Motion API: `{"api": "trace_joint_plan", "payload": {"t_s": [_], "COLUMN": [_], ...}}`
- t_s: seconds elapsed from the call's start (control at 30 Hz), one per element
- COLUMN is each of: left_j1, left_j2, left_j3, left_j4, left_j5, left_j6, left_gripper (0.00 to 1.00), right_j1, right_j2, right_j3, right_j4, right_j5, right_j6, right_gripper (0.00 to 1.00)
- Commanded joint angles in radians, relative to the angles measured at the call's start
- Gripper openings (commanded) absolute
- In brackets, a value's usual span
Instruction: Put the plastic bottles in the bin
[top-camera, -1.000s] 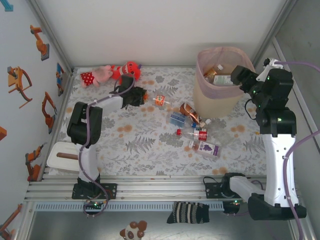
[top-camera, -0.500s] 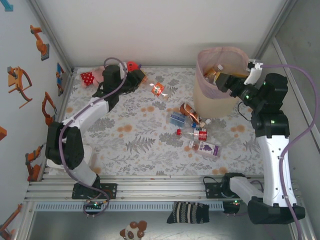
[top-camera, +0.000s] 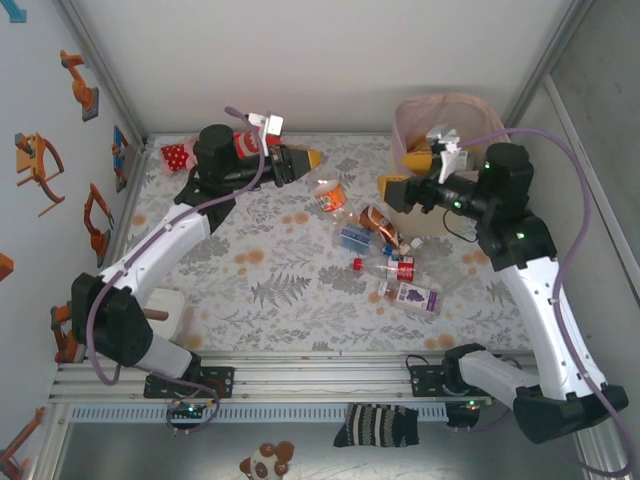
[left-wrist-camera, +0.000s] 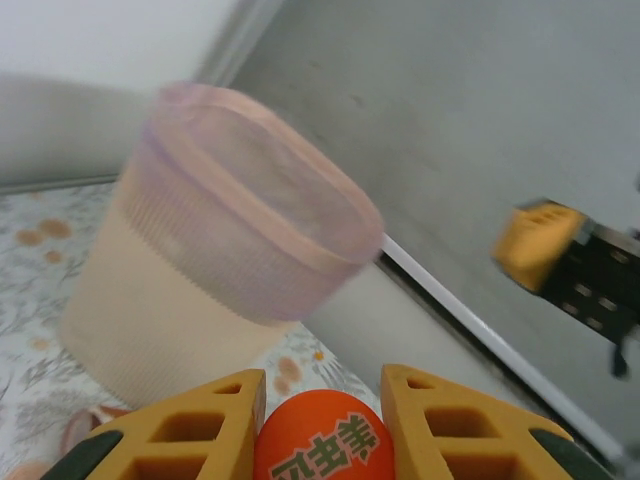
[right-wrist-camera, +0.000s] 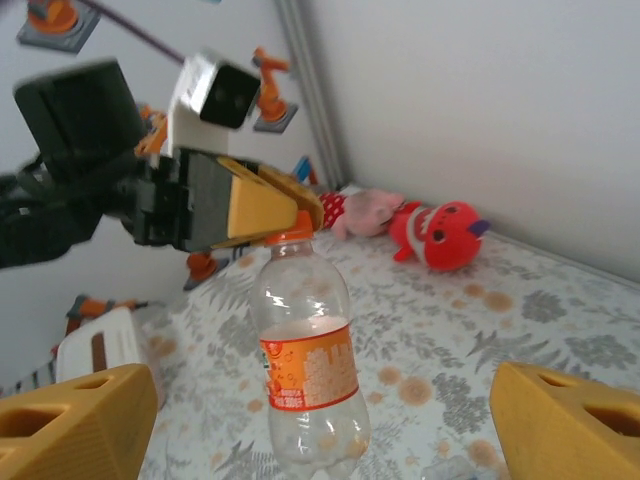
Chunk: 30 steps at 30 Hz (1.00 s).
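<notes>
My left gripper (top-camera: 305, 160) is shut on the orange cap (left-wrist-camera: 322, 440) of a clear plastic bottle (top-camera: 330, 194) with an orange label. The bottle (right-wrist-camera: 305, 370) hangs upright above the floral table, left of the bin. My right gripper (top-camera: 403, 172) is open, its yellow fingers (right-wrist-camera: 75, 425) spread wide; it faces the hanging bottle from the bin's side without touching it. The bin (top-camera: 445, 108), pink rim over cream body (left-wrist-camera: 200, 270), stands at the back right, partly hidden by my right arm. Several more plastic bottles (top-camera: 385, 255) lie in a pile in front of it.
Red and pink plush toys (top-camera: 180, 155) lie at the back left, the red one (right-wrist-camera: 440, 235) by the wall. A small white box (top-camera: 165, 310) sits at the near left. Walls close in the table on three sides.
My left arm has risen, lifting the bottle higher above the table. My right gripper has come away from the bin's rim and moved left toward the bottle.
</notes>
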Motion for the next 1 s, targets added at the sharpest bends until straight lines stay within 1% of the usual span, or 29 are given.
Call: {"api": "trace_joint_plan", "payload": {"t_s": [0.0,0.1,0.17,0.3,0.47,0.67,0.97], "left_j1": [-0.03,-0.058,-0.071,-0.09,-0.112,-0.124,-0.129], "left_j2": [-0.074,-0.108,-0.121,-0.138,-0.147,-0.156,-0.16], "left_j3": [0.04,0.045,0.045,0.052,0.068,0.068,0.065], "left_j4": [-0.035,-0.062,-0.06,-0.07,-0.096,-0.098,-0.084], "left_j5": [0.105,0.143,0.167,0.204,0.24,0.242,0.232], "left_j6": [0.204,0.263,0.274,0.288,0.309,0.316,0.317], "left_gripper": [0.15,0.14,0.13,0.13,0.13,0.14,0.18], "right_j1": [0.077,0.149,0.19,0.26,0.317,0.341,0.349], "right_j2": [0.031,0.061,0.081,0.116,0.155,0.182,0.191], "right_j3": [0.039,0.057,0.071,0.088,0.115,0.138,0.153], "right_j4": [-0.045,-0.07,-0.08,-0.08,-0.089,-0.104,-0.136], "right_j5": [-0.019,0.017,0.038,0.035,0.046,0.05,0.05], "right_j6": [-0.129,-0.177,-0.197,-0.231,-0.251,-0.256,-0.259], "right_gripper": [0.88,0.92,0.93,0.96,0.95,0.85,0.66]}}
